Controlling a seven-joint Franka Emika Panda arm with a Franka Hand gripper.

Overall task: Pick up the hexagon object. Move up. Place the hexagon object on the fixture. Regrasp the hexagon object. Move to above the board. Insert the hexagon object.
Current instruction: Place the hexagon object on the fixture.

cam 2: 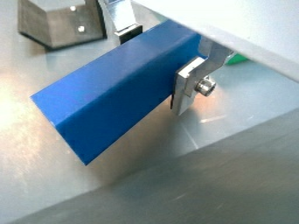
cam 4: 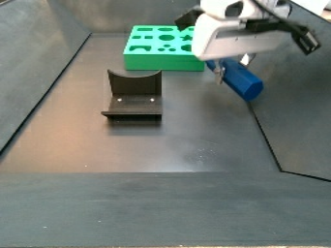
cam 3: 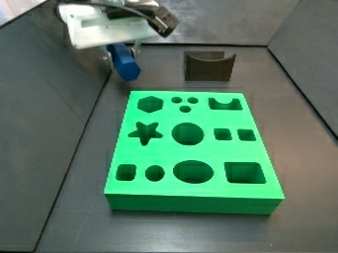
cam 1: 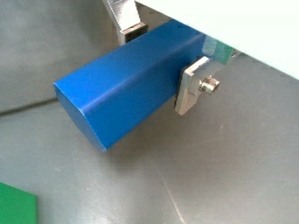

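The hexagon object is a bright blue bar, clamped between my gripper's silver fingers; it also fills the other wrist view. In both side views the gripper holds the blue bar tilted, above the floor. The fixture is a dark notched block standing apart from the gripper; its edge shows in a wrist view. The green board lies flat with its shaped holes; a corner shows in a wrist view.
Dark walls enclose the grey floor on the sides. The fixture stands between the board and the back wall in a side view.
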